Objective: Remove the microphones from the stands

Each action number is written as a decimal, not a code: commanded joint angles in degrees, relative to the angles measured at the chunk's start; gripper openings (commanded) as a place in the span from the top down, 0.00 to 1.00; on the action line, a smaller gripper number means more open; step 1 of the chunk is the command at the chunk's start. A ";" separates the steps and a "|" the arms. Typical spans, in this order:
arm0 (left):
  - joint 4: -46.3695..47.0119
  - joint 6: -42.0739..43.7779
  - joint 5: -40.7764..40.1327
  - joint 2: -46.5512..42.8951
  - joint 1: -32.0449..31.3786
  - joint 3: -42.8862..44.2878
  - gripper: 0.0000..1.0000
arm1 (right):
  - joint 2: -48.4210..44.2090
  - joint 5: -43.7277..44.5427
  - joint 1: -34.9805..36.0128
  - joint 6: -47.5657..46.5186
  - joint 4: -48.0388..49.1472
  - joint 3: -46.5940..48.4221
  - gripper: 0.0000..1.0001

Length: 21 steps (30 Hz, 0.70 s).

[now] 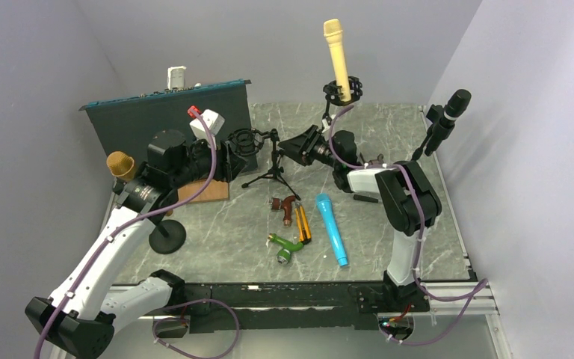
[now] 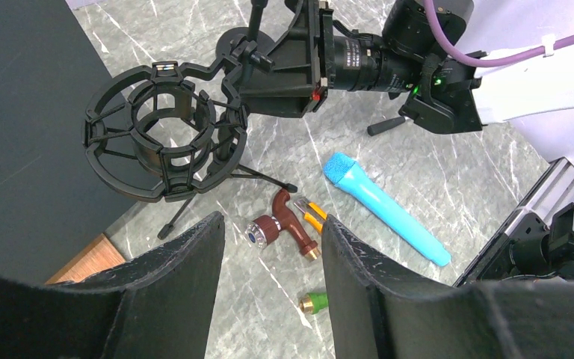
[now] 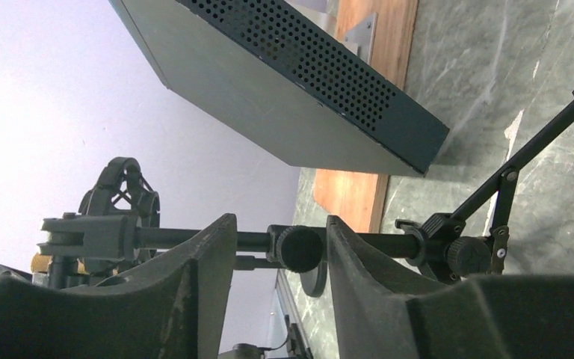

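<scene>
A blue microphone (image 1: 331, 228) lies flat on the marble table; it also shows in the left wrist view (image 2: 385, 209). An empty black shock mount (image 1: 248, 142) sits on a small tripod stand (image 1: 273, 170); the mount shows in the left wrist view (image 2: 161, 131). My left gripper (image 1: 228, 161) is open and empty, just left of the mount; its fingers (image 2: 187, 277) hang above the table. My right gripper (image 1: 290, 146) is open, just right of the mount. In the right wrist view its fingers (image 3: 209, 262) stand on either side of the stand's rod and knob (image 3: 299, 248) without closing on it.
A cream microphone (image 1: 335, 51), a black one (image 1: 448, 112) and a gold one (image 1: 119, 163) stand on other stands. A brown nozzle (image 2: 284, 224), a pair of yellow-handled pliers (image 2: 312, 213) and a green nozzle (image 2: 315, 301) lie by the blue microphone. A dark box (image 1: 168, 120) stands at the back left.
</scene>
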 commanded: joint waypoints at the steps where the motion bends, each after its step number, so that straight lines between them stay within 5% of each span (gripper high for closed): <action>1: 2.35 -0.76 0.82 -1.20 0.17 0.07 0.45 | 1.69 -0.23 0.53 2.57 1.28 2.99 0.53; 13: 2.33 -0.66 0.98 -0.75 0.21 0.08 0.45 | 2.39 -0.38 0.82 3.54 4.79 0.80 0.69; 21: 2.23 -0.60 0.72 -0.61 0.18 0.04 0.45 | 2.20 -0.43 0.85 5.31 8.72 -1.55 0.66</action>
